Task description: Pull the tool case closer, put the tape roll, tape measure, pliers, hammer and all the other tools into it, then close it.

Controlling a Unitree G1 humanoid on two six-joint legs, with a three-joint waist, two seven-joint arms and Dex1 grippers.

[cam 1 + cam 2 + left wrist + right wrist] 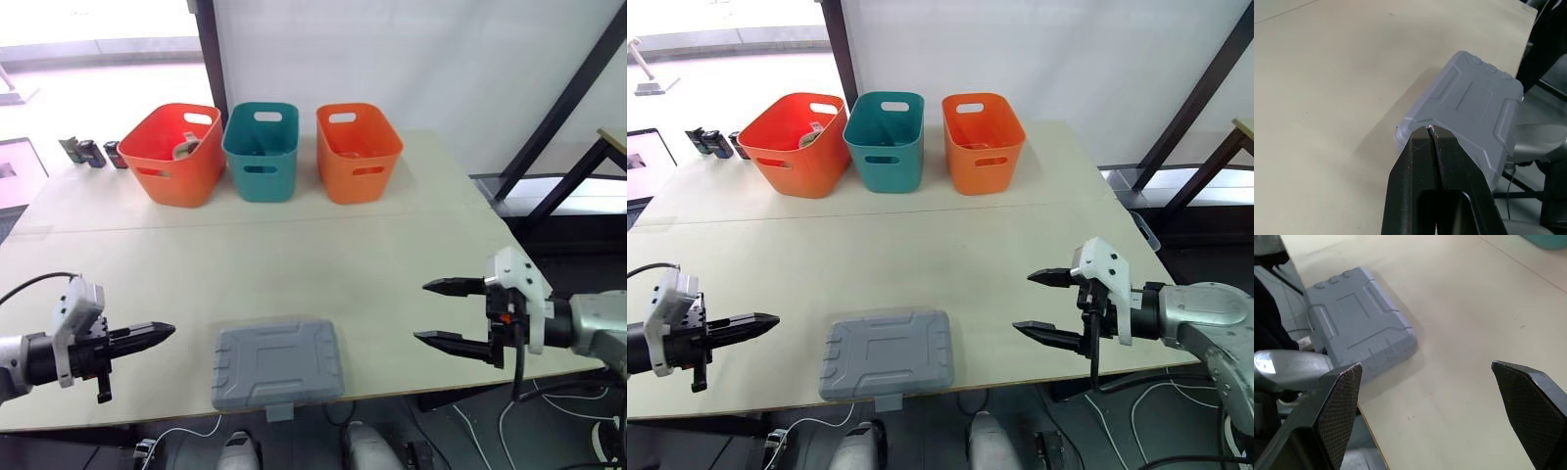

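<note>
Noting positions, left to right. The left gripper (165, 331) sits just left of the tool case (278, 364), fingers pressed together, tips aimed at its short left end. The tool case lies shut at the near edge of the table (294, 264), long axis running left-right. The right gripper (422, 311) hangs farther off on its right, fingers spread wide. I judge the left arm nearer, the right readier to grasp.

A red basket (174, 155), teal basket (261, 152) and orange basket (358, 152) are sitting in a row on the table (294, 264), small dark objects (93, 153) lying to their left
</note>
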